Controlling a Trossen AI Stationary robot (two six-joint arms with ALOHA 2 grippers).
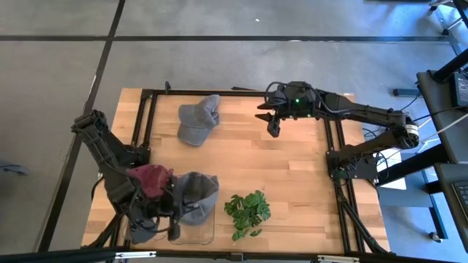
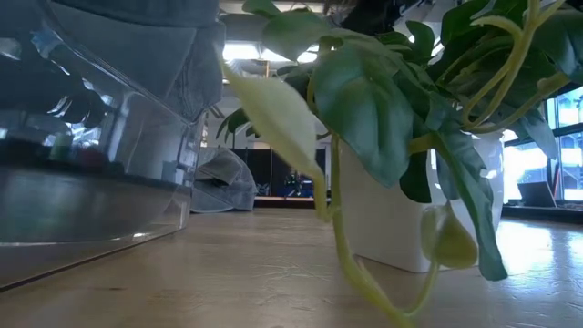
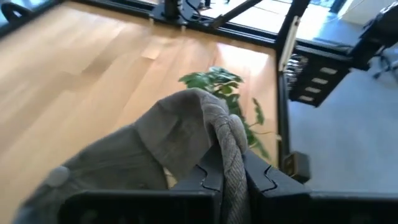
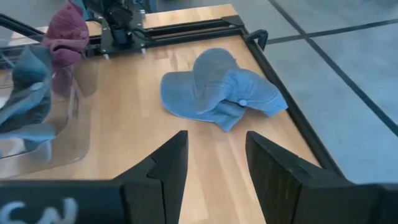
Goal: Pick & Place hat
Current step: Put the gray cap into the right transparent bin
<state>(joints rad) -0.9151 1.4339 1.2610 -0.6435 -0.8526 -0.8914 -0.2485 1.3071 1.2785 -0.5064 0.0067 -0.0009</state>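
Near front edge of the table [image 1: 292,183]: clear bin [image 1: 191,232] at the left corner, with the left gripper [image 1: 174,216] over it, jaws clamped on a fold of a grey hat [image 1: 196,196]. In the left wrist view the cloth [image 3: 186,134] bunches up between the fingers [image 3: 208,177] and drapes forward. A maroon hat [image 1: 150,179] sits at the bin's back edge, just beside the grey one and against the arm; whether it is fully inside I cannot tell. A leafy plant [image 1: 247,212] in a white pot [image 2: 392,219] stands just to the right of the bin. Mid-table is bare wood. Far side: a second grey hat [image 1: 199,119] lies crumpled near the back rail, untouched. The right gripper [image 1: 274,120] hovers at the far edge, well apart from that hat, jaws apart and holding nothing; its wrist view looks straight at the hat [image 4: 217,87]. Judgement: the step in hand is the drop of the grey hat into the bin. The next move calls for the left jaws to release over the bin opening, then for the right arm to reach across and come down on the far hat's crown.
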